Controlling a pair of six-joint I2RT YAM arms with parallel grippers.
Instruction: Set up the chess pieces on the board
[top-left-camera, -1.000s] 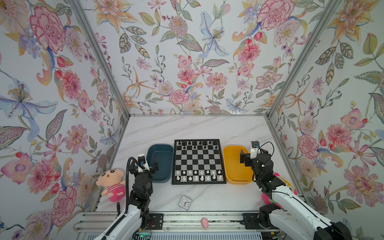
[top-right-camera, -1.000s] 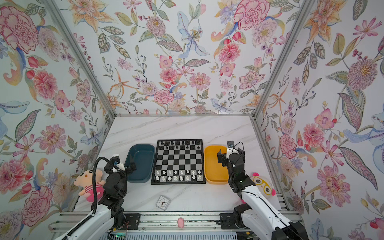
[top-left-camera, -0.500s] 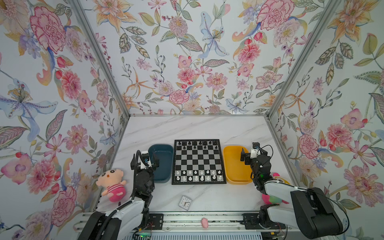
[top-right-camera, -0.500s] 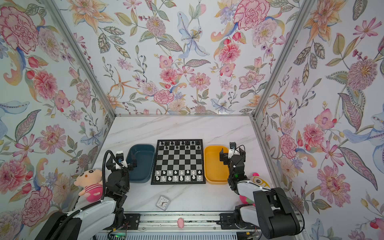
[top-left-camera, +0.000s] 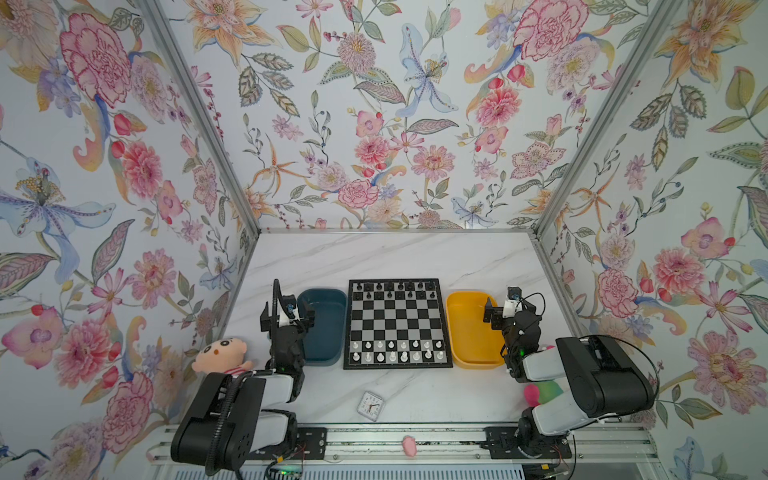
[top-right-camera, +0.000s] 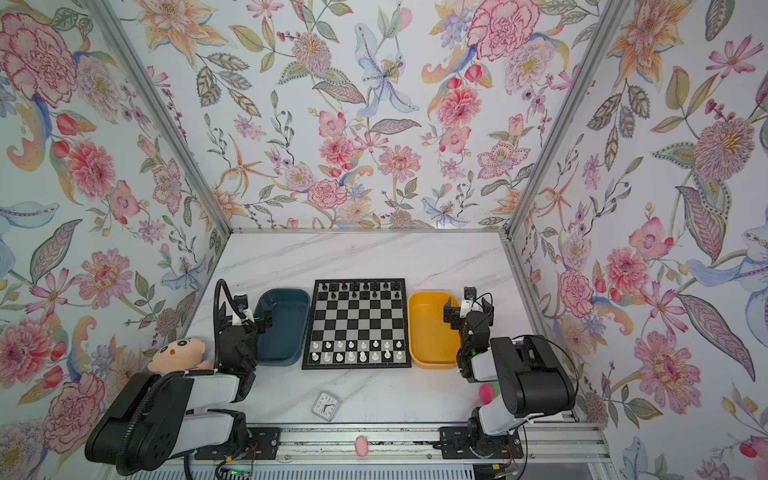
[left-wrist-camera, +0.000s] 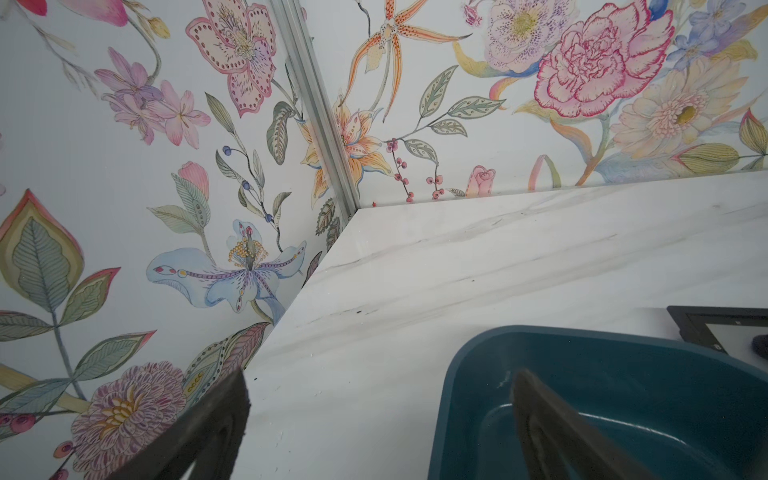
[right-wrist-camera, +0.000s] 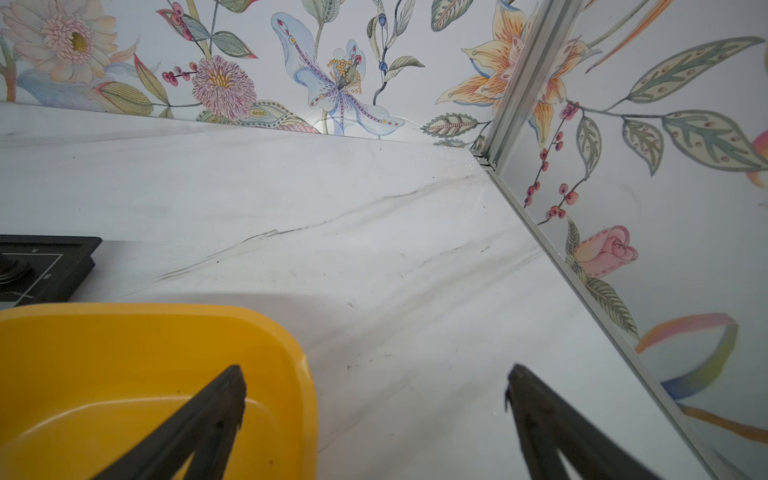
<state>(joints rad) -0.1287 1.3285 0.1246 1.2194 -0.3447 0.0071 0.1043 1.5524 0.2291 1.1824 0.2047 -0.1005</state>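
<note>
The board (top-left-camera: 397, 322) (top-right-camera: 357, 322) lies in the middle of the marble table in both top views. Black chess pieces (top-left-camera: 379, 286) fill its two far rows and white chess pieces (top-left-camera: 392, 356) its two near rows. My left gripper (top-left-camera: 286, 319) (top-right-camera: 244, 320) hovers open over the near-left rim of the teal tray (top-left-camera: 322, 293), holding nothing. My right gripper (top-left-camera: 512, 318) (top-right-camera: 469, 313) is open and holds nothing, straddling the right rim of the yellow tray (top-left-camera: 469, 295). The left wrist view shows the open left gripper (left-wrist-camera: 379, 374), the right wrist view the open right gripper (right-wrist-camera: 375, 370).
A plush doll (top-left-camera: 220, 357) sits at the near left. There is a small clock (top-left-camera: 370, 405) in front of the board and a pink-green plush toy under the right arm. A pink object (top-left-camera: 409, 445) lies on the front rail. Floral walls close in three sides.
Both arms have folded back toward their bases, their upper links now in view. The grippers stayed open near the trays. The pieces have not moved.
</note>
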